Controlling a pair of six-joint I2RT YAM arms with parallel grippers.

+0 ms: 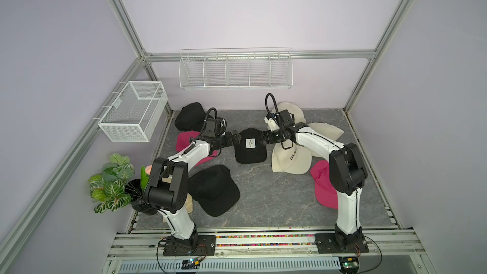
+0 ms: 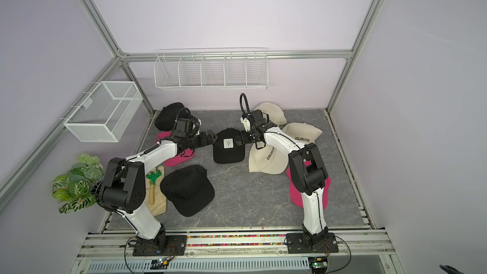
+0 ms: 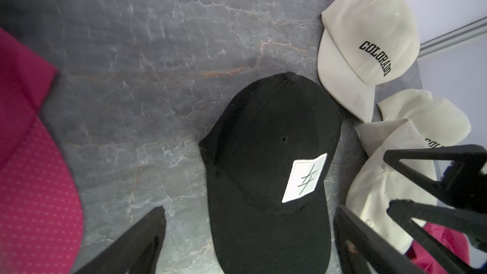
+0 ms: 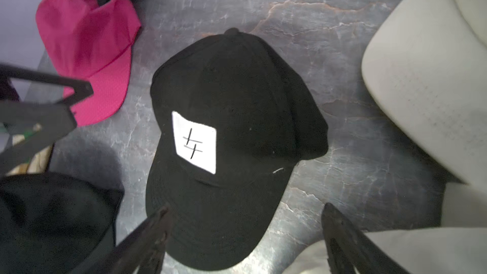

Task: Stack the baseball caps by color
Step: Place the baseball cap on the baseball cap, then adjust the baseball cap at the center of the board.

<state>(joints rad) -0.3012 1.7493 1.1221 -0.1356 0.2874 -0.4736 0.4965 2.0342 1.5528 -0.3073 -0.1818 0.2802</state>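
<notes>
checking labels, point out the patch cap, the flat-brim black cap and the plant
patch cap (image 1: 249, 144): a top view, white patch
flat-brim black cap (image 1: 210, 185): a top view, crown
plant (image 1: 116, 189): a top view, leaf

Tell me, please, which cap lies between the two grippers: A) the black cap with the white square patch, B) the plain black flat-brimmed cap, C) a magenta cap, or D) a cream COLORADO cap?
A: in both top views the black cap with the white square patch lies between the left gripper and the right gripper, both of them open.
</notes>
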